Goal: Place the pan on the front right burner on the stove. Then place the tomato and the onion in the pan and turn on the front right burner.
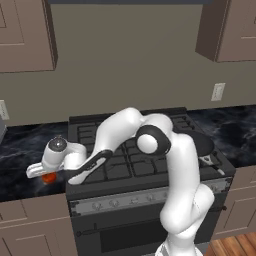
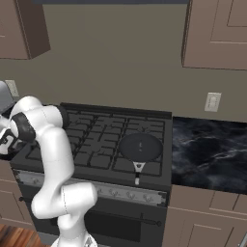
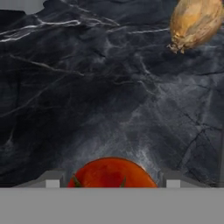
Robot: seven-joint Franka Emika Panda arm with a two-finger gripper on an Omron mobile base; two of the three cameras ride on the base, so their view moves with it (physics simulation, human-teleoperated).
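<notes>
Soft, even rendered light; faint shadows, slightly coarse, blurry detail.

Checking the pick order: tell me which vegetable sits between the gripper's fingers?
The red tomato, flanked by both fingertips; the tan onion lies apart on the counter.

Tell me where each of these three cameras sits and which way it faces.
Left base view: behind the arm's left, facing the stove; arm rises lower right, gripper over the tomato.
Right base view: behind the arm's right, facing the pan; arm at left.
Hand view: on the hand, looking down at counter, tomato, onion; fingertips at bottom.
Both base views share the stove.
</notes>
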